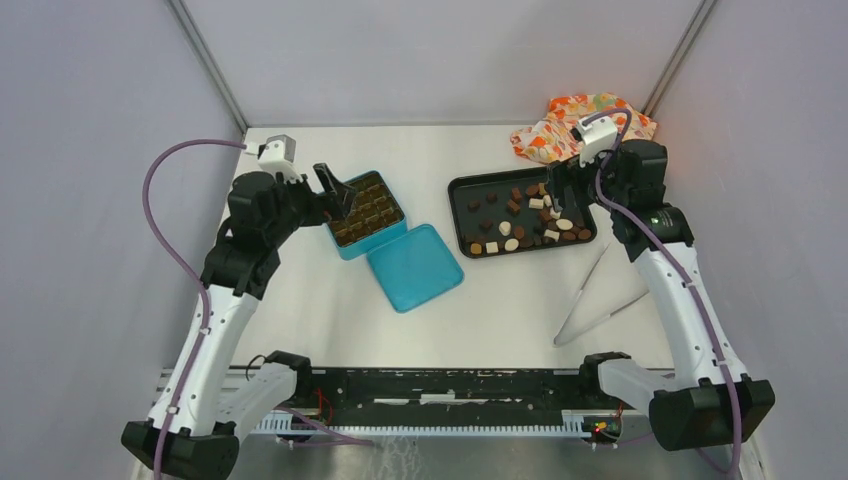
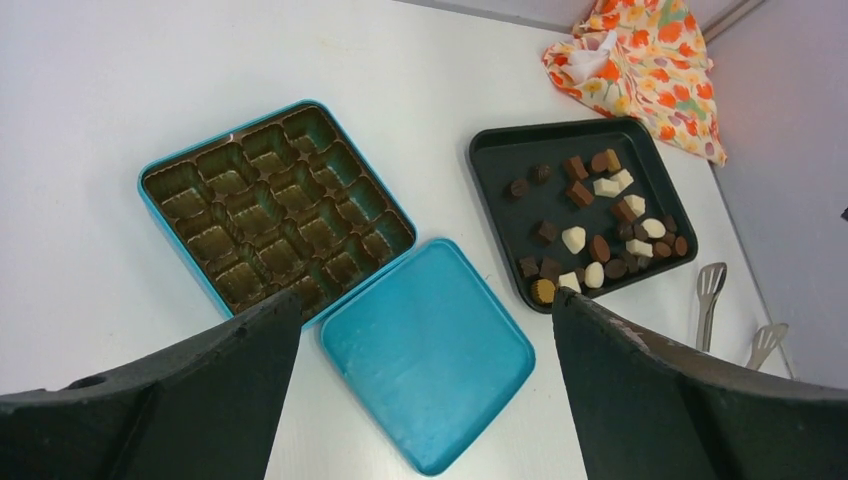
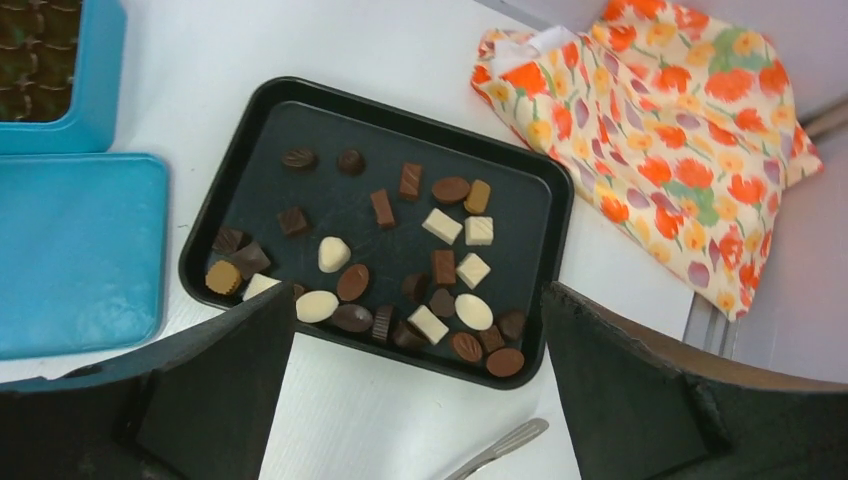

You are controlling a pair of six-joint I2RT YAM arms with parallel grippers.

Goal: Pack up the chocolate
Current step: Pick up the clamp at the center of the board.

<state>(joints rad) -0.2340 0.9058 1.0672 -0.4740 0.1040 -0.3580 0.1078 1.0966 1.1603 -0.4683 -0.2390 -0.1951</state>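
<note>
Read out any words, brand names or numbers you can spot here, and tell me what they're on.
No text can be read in any view.
The blue tin, its lid, the black tray, the chocolates, the flowery cloth and the tongs show no lettering, label or number.

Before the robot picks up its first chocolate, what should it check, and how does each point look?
1. Box open: ok, the lid lies flat beside it.
2. Compartments free: ok, every one in view is empty.
3. Chocolates reachable: ok, they lie loose in the black tray, with the right gripper above it.
4. Grippers empty: ok, the left gripper and the right one stand open, holding nothing.
5. Tongs out of the way: ok, they lie on the table beside the tray.
6. Crowded pieces separable: cannot tell, several touch each other.
</note>
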